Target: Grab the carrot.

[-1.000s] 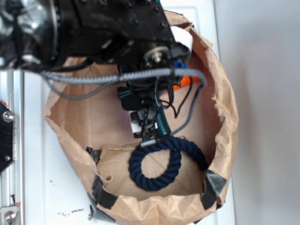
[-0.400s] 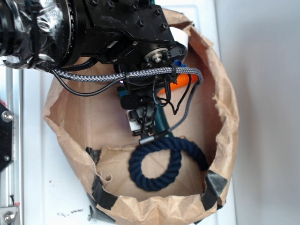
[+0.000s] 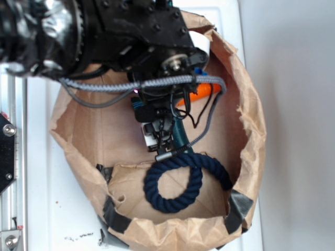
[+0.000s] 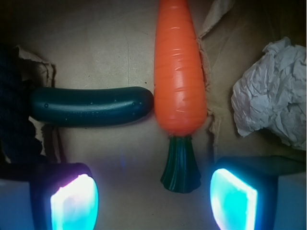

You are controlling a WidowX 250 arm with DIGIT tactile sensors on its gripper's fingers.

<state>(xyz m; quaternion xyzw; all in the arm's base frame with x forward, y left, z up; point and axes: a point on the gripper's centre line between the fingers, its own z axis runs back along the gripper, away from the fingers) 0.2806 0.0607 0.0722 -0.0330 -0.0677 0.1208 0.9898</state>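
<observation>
Carrot (image 4: pixel 180 76) in sight, jaws spread: the WidowX gripper (image 4: pixel 153 199) hangs inside a brown paper bag (image 3: pixel 251 120), its two glowing pads (image 4: pixel 74 203) set wide apart with nothing between them but the carrot's dark green stem.

Compared with a second ago, the arm's wrist has shifted slightly in the exterior view, and more of the orange body now shows under the grey cable where earlier only a small sliver peeked out. Between the last half second and now the pose barely differs. That suggests the approach is nearly settled and the gripper is lining up over the target, though no grasp is made yet.

The carrot lies on the bag's floor, pointed tip away from the wrist camera and stem toward it, roughly centred between the pads. A dark green cucumber toy (image 4: pixel 91 106) lies crosswise to its left, its rounded end touching or just beside the carrot's flank. A crumpled white paper ball (image 4: pixel 271 93) sits to the right, apart from the carrot.

Count: one carrot, one cucumber toy, one paper ball, one navy rope (image 3: pixel 175 183) coiled in a loop near the bag's front edge, one bag, standing on a white bench (image 3: pixel 52 209).

Closing here would likely catch the stem rather than the body, so a short advance looks needed.
</observation>
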